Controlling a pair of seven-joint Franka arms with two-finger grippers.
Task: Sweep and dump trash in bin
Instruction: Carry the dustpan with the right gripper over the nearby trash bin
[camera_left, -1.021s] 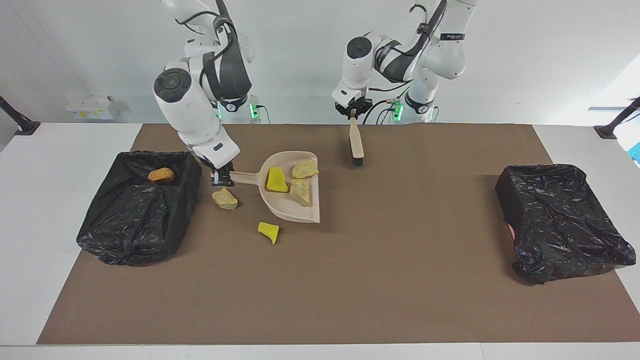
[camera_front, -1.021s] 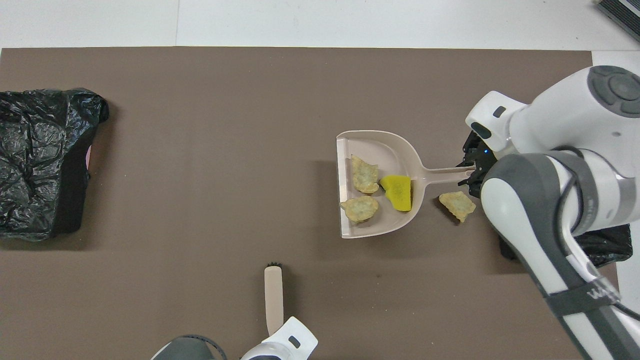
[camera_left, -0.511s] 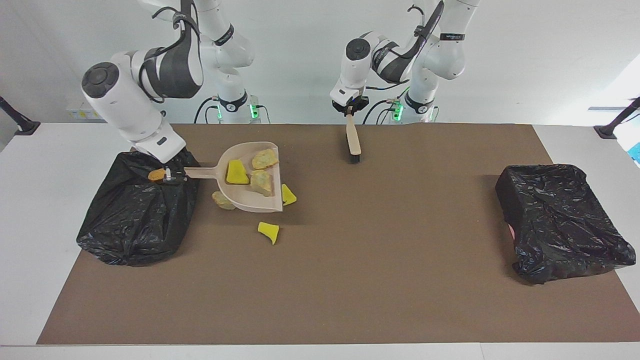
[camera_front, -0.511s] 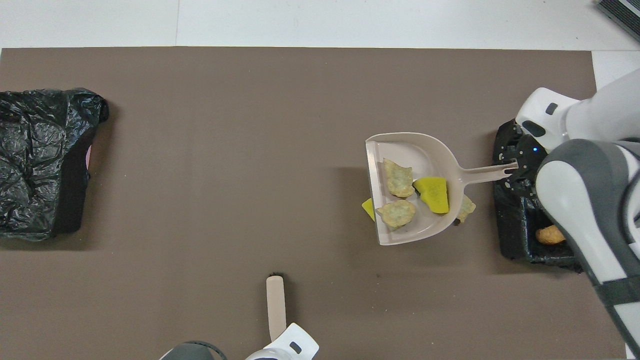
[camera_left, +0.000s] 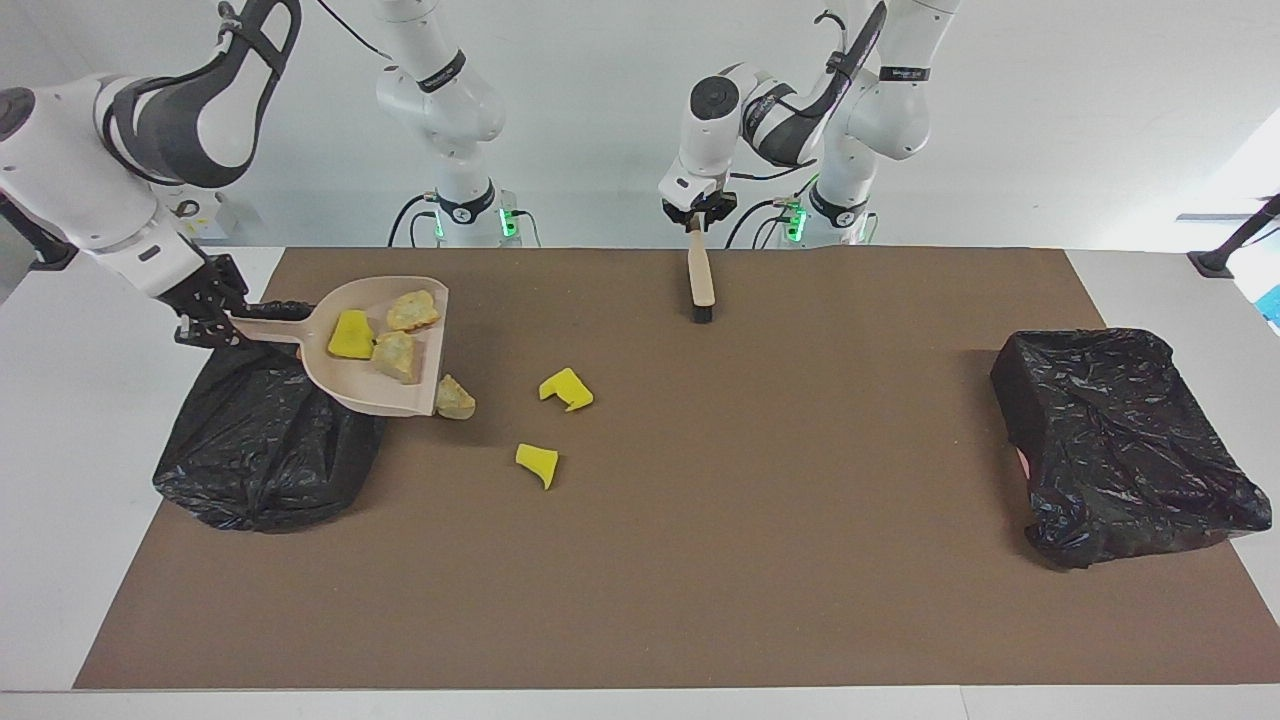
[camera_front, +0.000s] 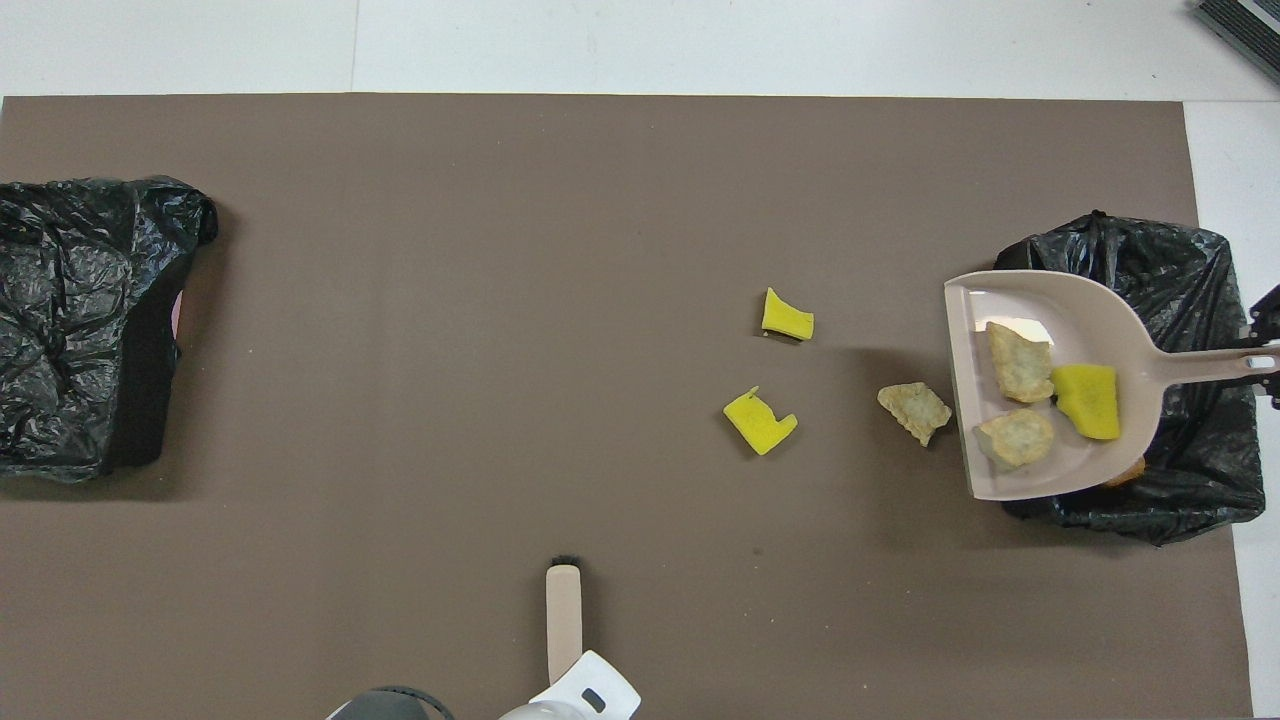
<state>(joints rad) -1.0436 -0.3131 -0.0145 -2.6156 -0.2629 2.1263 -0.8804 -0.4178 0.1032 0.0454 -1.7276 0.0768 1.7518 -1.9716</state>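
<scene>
1. We see the dustpan (camera_left: 375, 375) now raised over the black bin (camera_left: 262, 450) at the right arm's end of the desk (camera_left: 800, 550); a second ago it was already in the air over the brown mat beside that bin
2. Three pieces of trash (camera_left: 385, 335) ride in the pan: one yellow wedge and two tan lumps. We judge the dump is next, with a tilt needed to slide them out
3. The lift uncovered work left: a tan lump (camera_left: 455, 398) and two yellow wedges (camera_left: 566, 389) lie on the mat near the bin, so another sweep seems due
4. Our right hand (camera_left: 208, 318) grips the pan's handle out past the bin, wrist about level, arm stretched outward
5. Our left hand (camera_left: 697, 216) holds the brush (camera_left: 699, 283) by its handle top, bristles down on the mat close to the robots, waiting; its grip has started to ease
</scene>
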